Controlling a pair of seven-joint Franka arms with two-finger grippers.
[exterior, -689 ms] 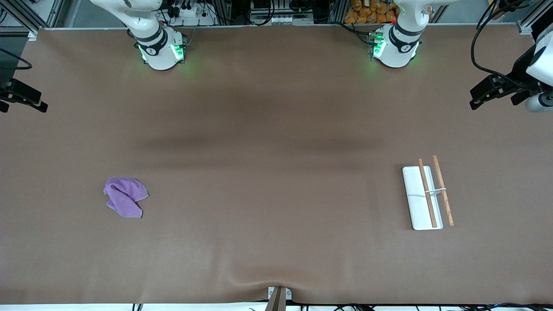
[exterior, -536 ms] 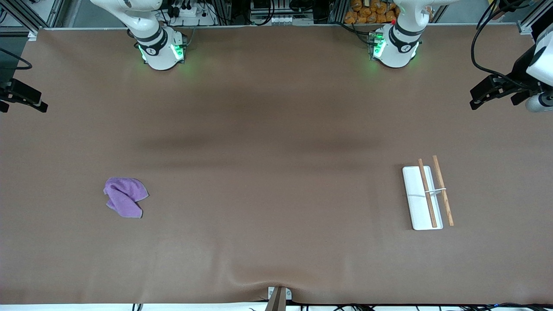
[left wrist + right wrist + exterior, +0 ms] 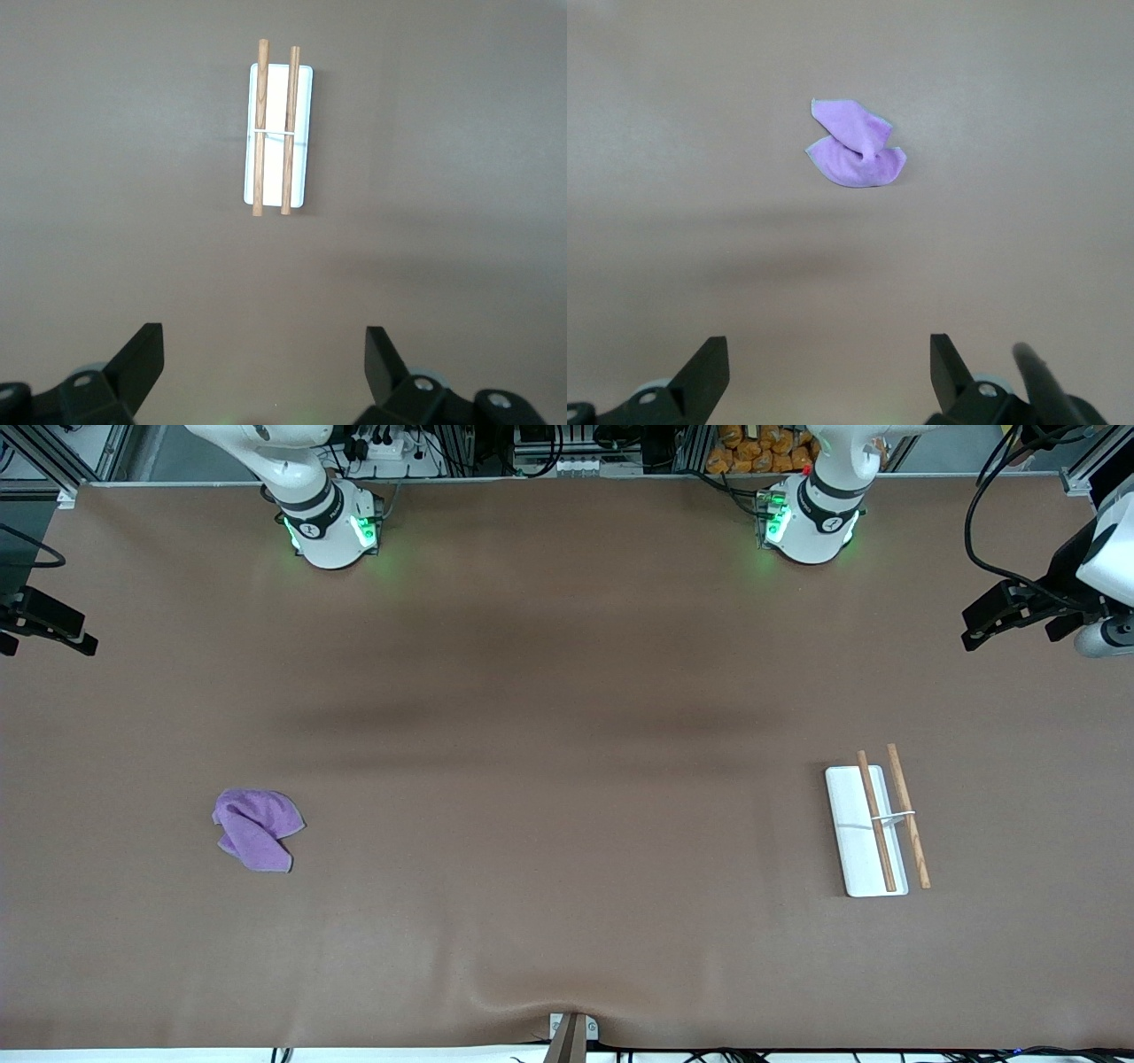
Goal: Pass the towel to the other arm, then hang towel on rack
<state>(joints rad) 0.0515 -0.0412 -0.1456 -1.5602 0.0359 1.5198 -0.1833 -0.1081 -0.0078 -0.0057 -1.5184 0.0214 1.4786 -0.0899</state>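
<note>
The towel (image 3: 257, 841) is a small purple cloth lying crumpled on the brown table (image 3: 567, 717), toward the right arm's end and fairly near the front camera. In the right wrist view the towel (image 3: 856, 144) shows two bumpy folds that meet in a pinched middle, with a thin grey edge peeking out. It looks soft, floppy and very light. It should bend and droop when lifted, so it will not break, but it could slip out of a loose pinch. The raised fold in the middle looks like the best place to grab, because the fingers can close on a thick bunch of cloth there.

The rack (image 3: 873, 825) sits well apart from the towel, toward the left arm's end of the table. Its white base holds two thin brown rods joined by a small white bar. From the left wrist view the rack (image 3: 277, 128) is bare, with nothing hung on it.

The right gripper (image 3: 829, 372) hangs high over the table with its fingers spread wide and holding nothing. The left gripper (image 3: 266, 367) waits high over its own end, fingers also wide apart and empty.
</note>
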